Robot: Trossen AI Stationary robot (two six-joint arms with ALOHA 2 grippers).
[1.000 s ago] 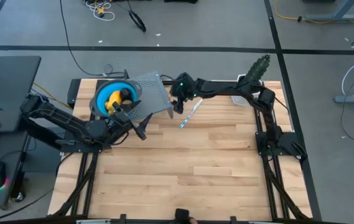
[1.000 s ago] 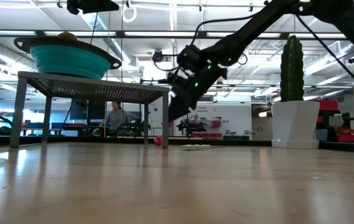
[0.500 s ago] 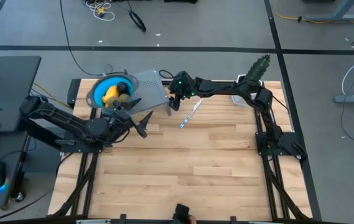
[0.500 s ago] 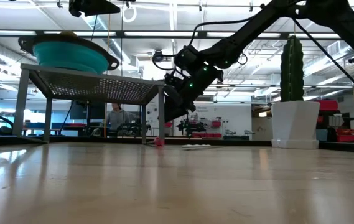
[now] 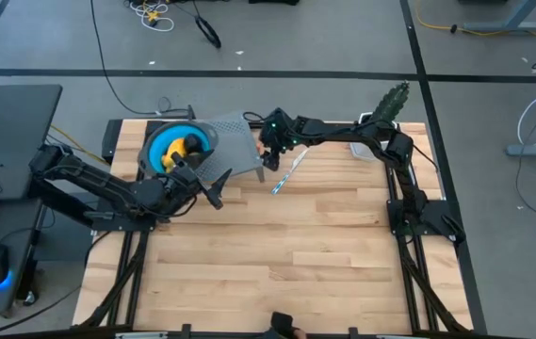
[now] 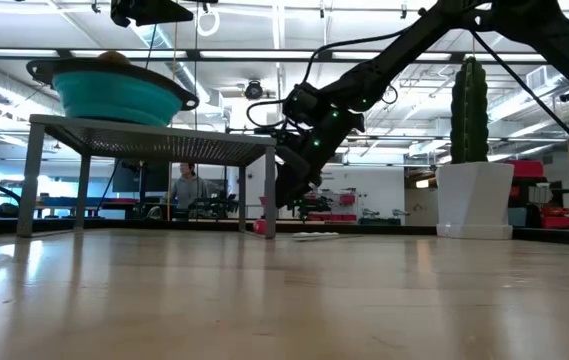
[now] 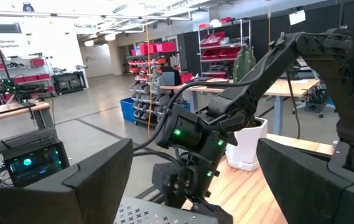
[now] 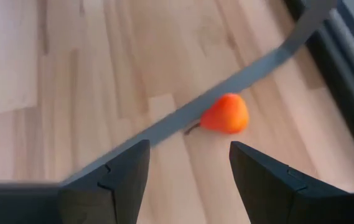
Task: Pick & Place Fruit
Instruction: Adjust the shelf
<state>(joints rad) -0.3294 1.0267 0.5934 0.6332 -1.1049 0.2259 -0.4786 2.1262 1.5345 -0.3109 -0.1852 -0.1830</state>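
A small orange-red pear-shaped fruit (image 8: 226,114) lies on the wood beside a leg of the grey perforated stand (image 5: 232,141); in the low view the fruit (image 6: 260,227) is by the stand's right leg (image 6: 269,190). A blue bowl (image 5: 162,149) with yellow fruit (image 5: 190,146) rests on the stand. My right gripper (image 8: 189,149) is open above the orange-red fruit, at the stand's corner (image 5: 266,162). My left gripper (image 5: 219,188) is open above the stand's near edge. The other fruits are in the bowl. My right gripper hangs close against the stand's right leg (image 8: 270,59), fingers pointing down; I cannot tell whether it touches the leg. My left gripper is well above the stand's near edge (image 7: 152,214), and does not touch it.
A thin pale striped stick (image 5: 286,174) lies on the table right of the stand. A green cactus in a white pot (image 6: 469,150) stands at the far right corner. The near half of the table (image 5: 286,264) is bare wood. A person (image 6: 186,188) sits in the room behind.
The stand with the bowl tipped and shifted toward the table's left, then came back down level. My right gripper moved a little lower beside the stand's right leg. My left gripper stayed above the stand's near edge.
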